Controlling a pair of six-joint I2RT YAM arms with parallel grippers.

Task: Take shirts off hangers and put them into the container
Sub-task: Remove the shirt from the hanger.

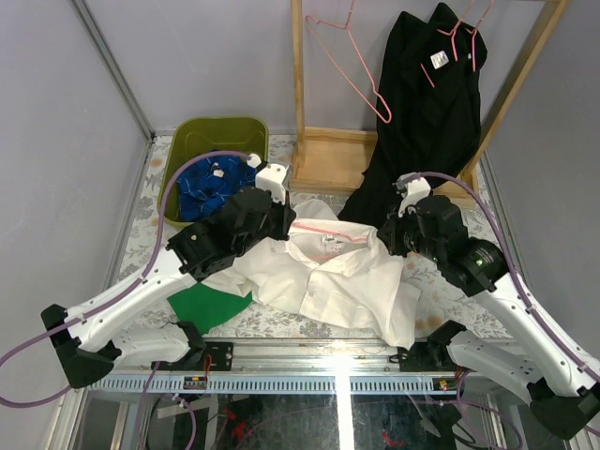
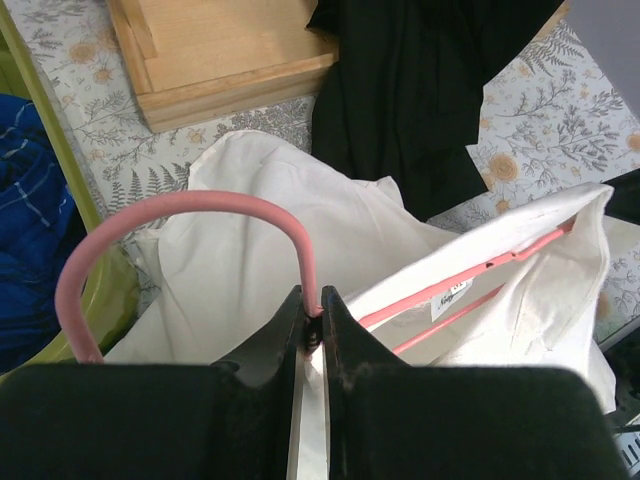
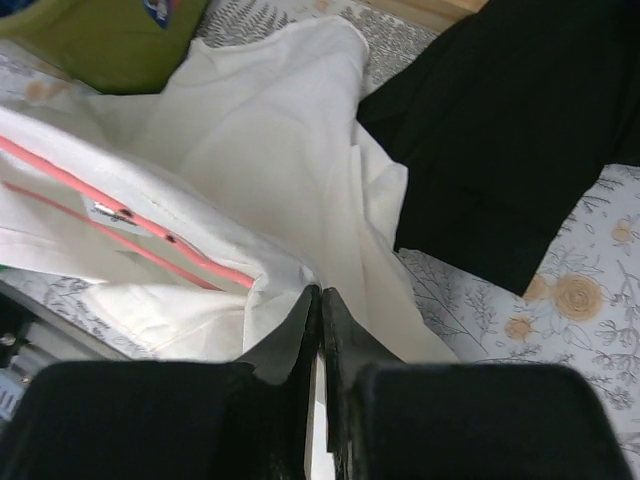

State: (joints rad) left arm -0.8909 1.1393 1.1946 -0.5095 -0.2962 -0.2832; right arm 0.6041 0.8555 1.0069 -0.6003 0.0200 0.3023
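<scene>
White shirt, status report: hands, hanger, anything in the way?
Left hand shut on the hanger at its hook. Right hand shut on the white shirt, hanger inside it. Black shirt hem lies alongside.

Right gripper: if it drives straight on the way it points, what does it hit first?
The white shirt. The right gripper is shut on its fabric, and more of it lies straight ahead. Depth beyond that is unclear.

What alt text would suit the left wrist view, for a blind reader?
The left gripper is shut on the hook of a pink hanger that sits inside a white shirt. Behind lie a black shirt, a wooden rack base and, at left, the green container with a blue shirt.
</scene>
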